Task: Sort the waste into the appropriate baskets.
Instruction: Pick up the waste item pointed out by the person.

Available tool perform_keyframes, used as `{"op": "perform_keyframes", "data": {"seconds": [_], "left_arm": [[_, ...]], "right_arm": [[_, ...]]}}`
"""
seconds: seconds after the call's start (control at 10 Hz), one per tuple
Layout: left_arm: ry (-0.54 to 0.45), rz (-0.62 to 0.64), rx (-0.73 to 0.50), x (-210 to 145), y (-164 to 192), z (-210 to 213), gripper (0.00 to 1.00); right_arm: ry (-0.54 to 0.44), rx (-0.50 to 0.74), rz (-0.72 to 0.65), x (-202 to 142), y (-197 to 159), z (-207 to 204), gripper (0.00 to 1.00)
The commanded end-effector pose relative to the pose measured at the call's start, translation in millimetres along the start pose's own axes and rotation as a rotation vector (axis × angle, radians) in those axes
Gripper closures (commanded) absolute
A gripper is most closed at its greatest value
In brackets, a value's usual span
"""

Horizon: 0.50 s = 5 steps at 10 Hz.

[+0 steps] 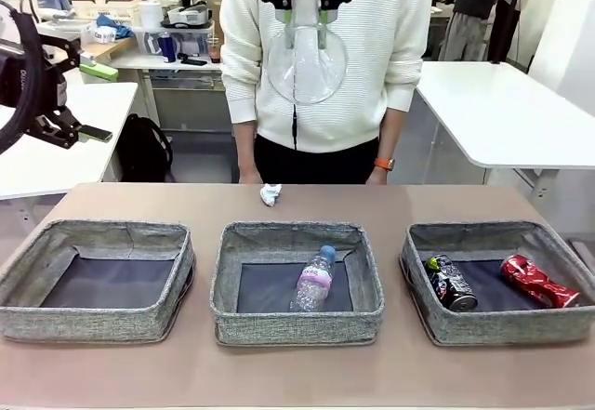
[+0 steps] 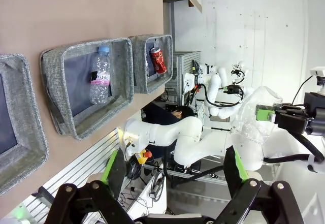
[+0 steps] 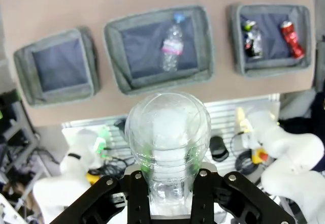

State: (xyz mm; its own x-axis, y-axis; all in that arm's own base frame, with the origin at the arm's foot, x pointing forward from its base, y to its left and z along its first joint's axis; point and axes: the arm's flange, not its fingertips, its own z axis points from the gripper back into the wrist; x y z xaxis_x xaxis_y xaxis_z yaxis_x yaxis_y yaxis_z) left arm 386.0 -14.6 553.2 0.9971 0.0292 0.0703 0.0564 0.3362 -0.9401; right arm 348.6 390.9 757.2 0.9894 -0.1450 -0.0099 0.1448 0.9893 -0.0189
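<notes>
While right tool (image 3: pixel 167 182) clenches clear plastic (image 3: pixel 167 127) high above baskets (image 3: pixel 152 84) | left tool (image 2: pixel 173 167) released | paper wad (image 1: pixel 271 193) near far edge

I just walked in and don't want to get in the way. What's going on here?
The right gripper holds clear plastic high in the air. The left gripper is open and empty. A bottle lies in the middle basket, a dark can and a red can in the right basket; the left basket is empty. A paper wad lies on the table near the person.
</notes>
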Motion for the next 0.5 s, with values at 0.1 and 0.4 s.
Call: {"op": "perform_keyframes", "data": {"seconds": [0.1, 0.4], "left_arm": [[0.002, -0.002, -0.003, -1.6, -2.6, 1.6, 0.0], [0.002, -0.002, -0.003, -1.6, -2.6, 1.6, 0.0]], "right_arm": [[0.025, 0.009, 0.011, 8.0, 1.6, 4.7, 0.69], [0.029, 0.014, 0.016, 10.5, 3.6, 4.7, 0.69]]}}
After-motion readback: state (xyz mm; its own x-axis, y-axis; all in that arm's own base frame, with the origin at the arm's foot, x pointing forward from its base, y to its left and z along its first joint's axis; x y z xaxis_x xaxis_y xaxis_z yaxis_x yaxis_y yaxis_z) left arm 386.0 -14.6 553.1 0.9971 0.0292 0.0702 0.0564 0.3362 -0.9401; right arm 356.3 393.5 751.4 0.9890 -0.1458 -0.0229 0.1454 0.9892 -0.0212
